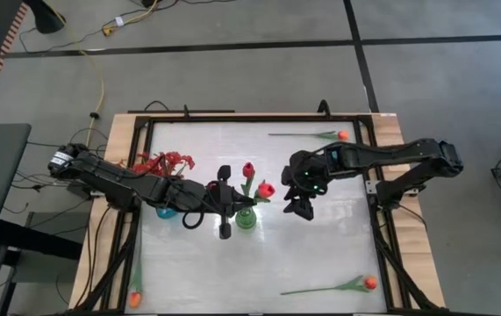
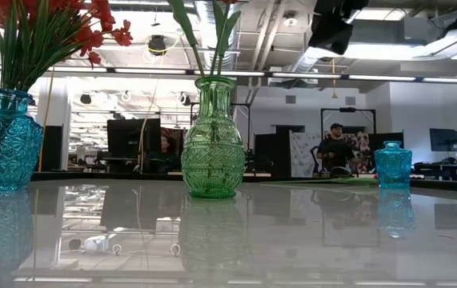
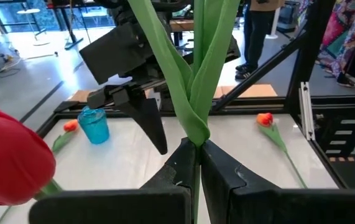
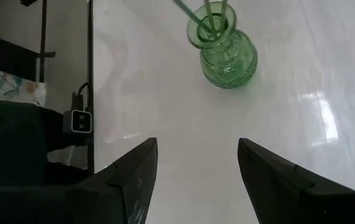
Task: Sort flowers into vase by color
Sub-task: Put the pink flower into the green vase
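A green glass vase [image 1: 246, 219] [image 2: 212, 140] stands mid-table with two red tulips [image 1: 248, 168] [image 1: 266, 189] rising from it. My left gripper [image 1: 235, 207] reaches in level from the table's left and is shut on a green stem above the vase. To the left, a big blue vase [image 2: 0, 144] holds a bushy red spray [image 1: 164, 161]. My right gripper [image 1: 301, 209] [image 4: 196, 180] hangs open and tipped downward over bare table to the right of the green vase, with nothing between its fingers. Stems stand in the vase mouth [image 4: 209, 25]. My left gripper pinches a tulip's green stem with its leaves [image 3: 196, 138] between its two fingers. The fingers come level from the table's left and lie across the stem. The stem stands about upright and its leaves [image 3: 202, 56] rise above the fingers. Its lower part, below the fingers, is hidden.
Three orange tulips lie flat on the table: at the far right [image 1: 342, 134], the near right [image 1: 370, 283] and the near left corner [image 1: 134, 300]. A small blue vase [image 2: 392, 164] [image 3: 94, 124] stands toward the far right. A black frame [image 1: 375, 167] edges the table. A person [image 2: 336, 144] stands in the room behind.
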Robot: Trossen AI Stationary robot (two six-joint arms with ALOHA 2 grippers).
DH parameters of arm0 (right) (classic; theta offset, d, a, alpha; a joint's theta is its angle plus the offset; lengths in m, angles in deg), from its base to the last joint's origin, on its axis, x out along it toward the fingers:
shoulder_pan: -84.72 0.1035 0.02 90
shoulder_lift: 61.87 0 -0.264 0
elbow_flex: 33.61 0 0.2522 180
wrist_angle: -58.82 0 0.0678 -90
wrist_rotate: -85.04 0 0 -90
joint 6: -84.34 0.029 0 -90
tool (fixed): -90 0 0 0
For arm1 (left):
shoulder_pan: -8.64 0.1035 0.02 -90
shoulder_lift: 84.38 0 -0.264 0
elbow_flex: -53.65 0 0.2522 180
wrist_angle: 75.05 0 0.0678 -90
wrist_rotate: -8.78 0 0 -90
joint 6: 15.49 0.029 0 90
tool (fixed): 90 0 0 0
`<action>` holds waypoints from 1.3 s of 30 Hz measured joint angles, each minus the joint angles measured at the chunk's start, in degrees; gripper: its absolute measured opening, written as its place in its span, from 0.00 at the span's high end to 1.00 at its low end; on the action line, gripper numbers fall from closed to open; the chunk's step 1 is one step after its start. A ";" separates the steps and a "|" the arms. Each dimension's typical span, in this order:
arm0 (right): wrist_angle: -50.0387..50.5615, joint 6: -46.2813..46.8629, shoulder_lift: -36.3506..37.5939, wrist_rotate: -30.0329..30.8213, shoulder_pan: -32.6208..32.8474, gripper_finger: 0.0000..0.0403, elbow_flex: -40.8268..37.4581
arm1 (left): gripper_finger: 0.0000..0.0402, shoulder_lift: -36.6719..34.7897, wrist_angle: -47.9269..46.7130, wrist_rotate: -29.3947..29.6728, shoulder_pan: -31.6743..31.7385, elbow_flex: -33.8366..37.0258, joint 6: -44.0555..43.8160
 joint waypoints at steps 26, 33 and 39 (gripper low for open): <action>-26.05 -19.99 6.08 11.72 7.61 0.54 0.00 | 1.00 -0.42 -0.37 0.02 0.30 0.00 0.23; -24.66 -17.39 2.09 11.33 6.16 0.54 0.00 | 1.00 -0.39 0.05 -0.46 0.31 0.00 1.33; -25.65 -17.75 -1.34 11.31 6.73 0.54 0.00 | 1.00 -0.37 0.05 -1.46 0.33 0.00 1.52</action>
